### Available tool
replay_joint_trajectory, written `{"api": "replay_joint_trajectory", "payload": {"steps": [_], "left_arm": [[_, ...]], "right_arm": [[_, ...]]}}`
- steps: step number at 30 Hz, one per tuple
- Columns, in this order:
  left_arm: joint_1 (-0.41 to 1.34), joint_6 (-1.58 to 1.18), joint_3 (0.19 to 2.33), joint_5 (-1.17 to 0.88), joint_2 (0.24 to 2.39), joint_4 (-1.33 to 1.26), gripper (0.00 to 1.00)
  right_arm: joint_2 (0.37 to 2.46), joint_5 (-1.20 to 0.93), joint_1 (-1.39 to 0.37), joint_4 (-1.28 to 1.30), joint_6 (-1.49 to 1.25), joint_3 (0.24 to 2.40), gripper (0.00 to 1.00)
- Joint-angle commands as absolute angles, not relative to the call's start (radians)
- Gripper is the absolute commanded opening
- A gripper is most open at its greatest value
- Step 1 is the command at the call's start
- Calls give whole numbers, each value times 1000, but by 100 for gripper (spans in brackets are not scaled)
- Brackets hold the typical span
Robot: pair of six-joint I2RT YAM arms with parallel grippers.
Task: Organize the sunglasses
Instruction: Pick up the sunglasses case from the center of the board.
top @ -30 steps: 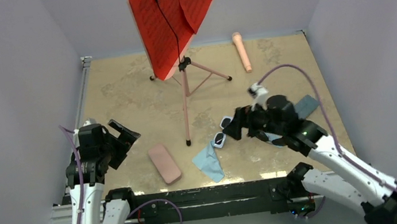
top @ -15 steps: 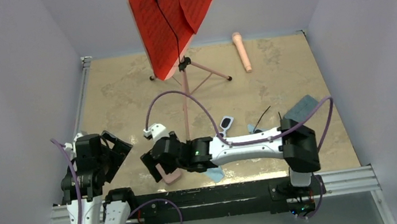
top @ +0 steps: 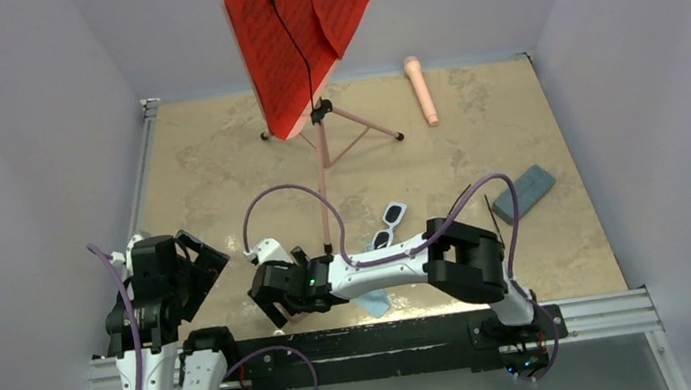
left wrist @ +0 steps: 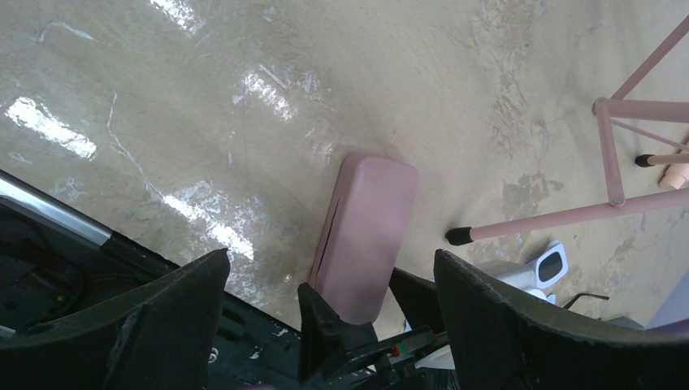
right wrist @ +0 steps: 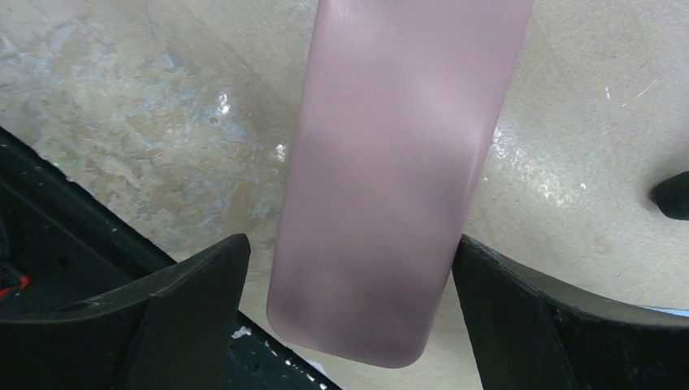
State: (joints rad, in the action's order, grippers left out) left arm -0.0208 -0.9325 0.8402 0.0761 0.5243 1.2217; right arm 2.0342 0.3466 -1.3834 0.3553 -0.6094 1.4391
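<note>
While the right arm lies stretched across the lower middle of the overhead view, the right gripper [top: 275, 303] sits low over the pink case [right wrist: 390, 179], near the front edge of the table [top: 216, 162]. Its jaws are spread wide. In the right wrist view the case lies lengthwise between the 2 fingers [right wrist: 187, 317], with its long edges just beside them; whether they touch cannot be told.

The left gripper [top: 206, 257] is at lower left of the overhead view, also spread wide and holding nothing. It is aimed toward the case but apart from it.

The white sunglasses [top: 387, 227] lie on the table just right of centre, beside the foot of the pink stand [top: 322, 173], and touch neither gripper. Of the black sunglasses [top: 491, 211], only the 2 thin arms show, further right behind the right arm's elbow.

A blue cloth [top: 374, 303] lies under the right forearm. A grey-blue case [top: 524, 193] lies at mid right.
</note>
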Motion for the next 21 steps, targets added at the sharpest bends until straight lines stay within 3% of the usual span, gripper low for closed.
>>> {"api": "replay_joint_trajectory", "payload": {"steps": [1,5,7,11,18,21], "left_arm": [[-28,-939,861,84,522,1219,100],[-28,-936,864,78,520,1221,100],[-28,-931,864,72,520,1220,100],[-28,-860,863,-20,525,1187,100],[-28,-690,753,-798,605,852,100],[-24,-714,687,-1026,629,692,100]], "right_arm": [[2061,426,-1400,412,-640,1517,96],[2079,454,-1409,414,-636,1526,87],[2063,458,-1413,398,-636,1510,78],[1963,463,-1413,362,-616,1445,47],[1573,274,-1409,145,-221,1159,38],[1429,156,-1380,151,-110,1048,37]]}}
